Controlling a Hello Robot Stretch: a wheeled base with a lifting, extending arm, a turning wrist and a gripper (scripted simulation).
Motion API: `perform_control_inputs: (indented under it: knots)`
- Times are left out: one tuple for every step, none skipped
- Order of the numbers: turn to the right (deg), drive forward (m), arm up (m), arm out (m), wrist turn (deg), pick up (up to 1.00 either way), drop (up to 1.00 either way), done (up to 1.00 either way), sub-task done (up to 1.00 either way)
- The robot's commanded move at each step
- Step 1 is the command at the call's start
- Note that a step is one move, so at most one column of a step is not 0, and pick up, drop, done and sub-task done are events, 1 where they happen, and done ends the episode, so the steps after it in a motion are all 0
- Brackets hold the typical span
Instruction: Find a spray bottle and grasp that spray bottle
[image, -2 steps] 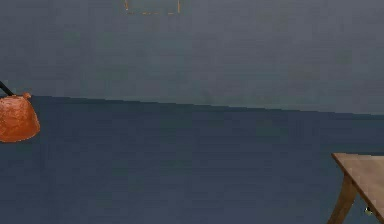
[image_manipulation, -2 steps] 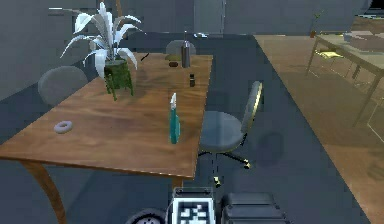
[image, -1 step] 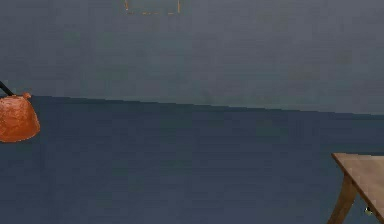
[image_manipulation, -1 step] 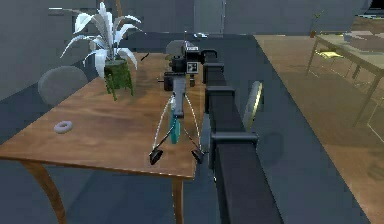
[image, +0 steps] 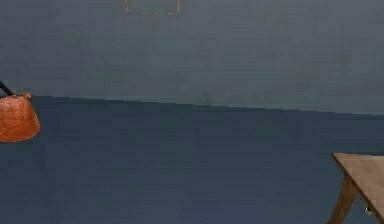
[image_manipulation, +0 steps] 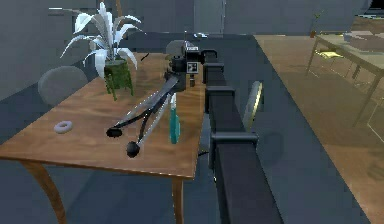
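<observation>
A slim teal bottle (image_manipulation: 174, 120) with a narrow top stands upright on the wooden table (image_manipulation: 70, 150) in the arm side view, near the table's right edge. My arm (image_manipulation: 232, 150) rises as a dark bar just right of it. The gripper (image_manipulation: 123, 140) stretches left and down across the tabletop, its thin fingers (image_manipulation: 150, 105) passing just left of the bottle. Its far end lies over bare tabletop and holds nothing.
A potted plant (image_manipulation: 112, 55) with long pale leaves and a small white ring (image_manipulation: 63, 126) stand on the same table. Grey chairs (image_manipulation: 58, 82) ring it. Another table (image_manipulation: 352, 45) stands far right on wood floor. The forward view has an orange rounded object (image: 18, 118) and a wooden table corner (image: 362, 178).
</observation>
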Motion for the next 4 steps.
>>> perform_control_inputs:
  knots:
    - [0.0, 0.0, 0.0, 0.0, 45.0, 0.0, 0.0, 0.0, 0.0]
    - [0.0, 0.0, 0.0, 0.0, 45.0, 0.0, 0.0, 0.0, 0.0]
    - [0.0, 0.0, 0.0, 0.0, 33.0, 0.0, 0.0, 0.0, 0.0]
    - [0.0, 0.0, -0.3, 0.0, 0.0, 0.0, 0.0, 0.0, 0.0]
